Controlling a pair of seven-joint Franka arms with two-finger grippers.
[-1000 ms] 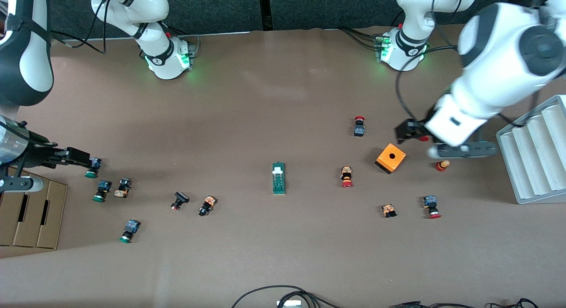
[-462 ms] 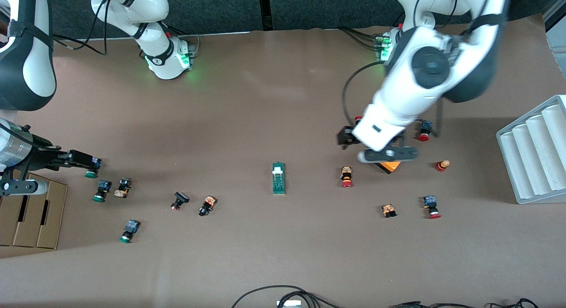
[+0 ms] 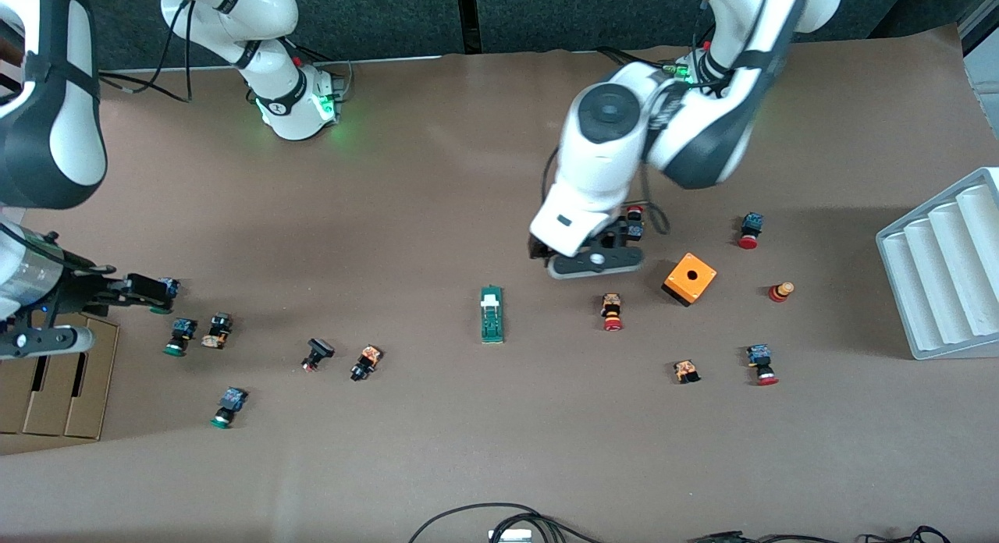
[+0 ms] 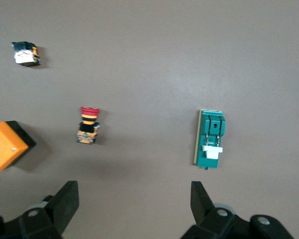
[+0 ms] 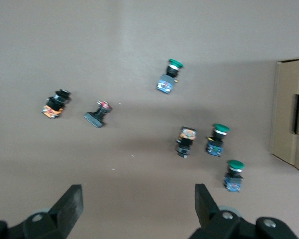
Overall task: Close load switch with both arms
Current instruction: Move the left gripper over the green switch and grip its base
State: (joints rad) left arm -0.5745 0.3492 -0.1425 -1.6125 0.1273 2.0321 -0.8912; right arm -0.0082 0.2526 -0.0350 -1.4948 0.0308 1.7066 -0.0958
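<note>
Two arms: white jointed robot arms, bases lit green, reach over a brown tabletop (image 3: 437, 176).
Load switch: the load switch (image 3: 492, 314) lies flat near the middle of the tabletop, a narrow green block with a white sliding piece at the end farther from the front camera; nothing touches it.
Left gripper: the left gripper (image 4: 134, 204) hangs in the air over bare tabletop, between the load switch (image 4: 210, 138) and an orange cube (image 3: 689, 278), fingers (image 4: 64, 201) spread wide and holding nothing; in the front view it shows at (image 3: 593, 258).
Right gripper: the right gripper (image 5: 138, 209) hovers at the right arm's end of the tabletop, fingers (image 5: 72, 204) spread wide and empty; in the front view its tip (image 3: 144, 289) seems to sit over a green-capped push button, though the overlap hides that button.
Green buttons: a loose cluster of green-capped push buttons (image 5: 218, 139) lies near the right gripper, beside a cardboard tray (image 3: 55, 379).
Red buttons: red-capped push buttons (image 3: 612, 312) lie scattered around the orange cube.
Grey tray: a ribbed grey tray (image 3: 944, 266) sits at the left arm's end.
</note>
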